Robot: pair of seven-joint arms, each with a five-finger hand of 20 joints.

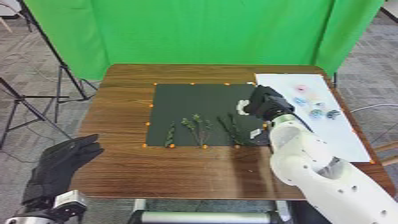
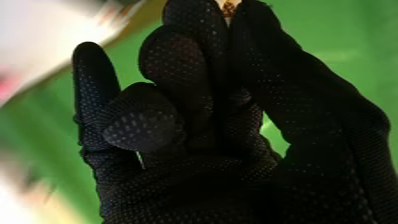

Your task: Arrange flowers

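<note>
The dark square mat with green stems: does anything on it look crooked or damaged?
Nothing stands out as damaged or spilled. The leafy green stems lie on the near half of the dark square mat, leaning at slightly different angles.

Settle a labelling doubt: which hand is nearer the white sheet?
Right. The right hand is at the left edge of the white sheet; the left hand is well left of the dark mat.
</note>
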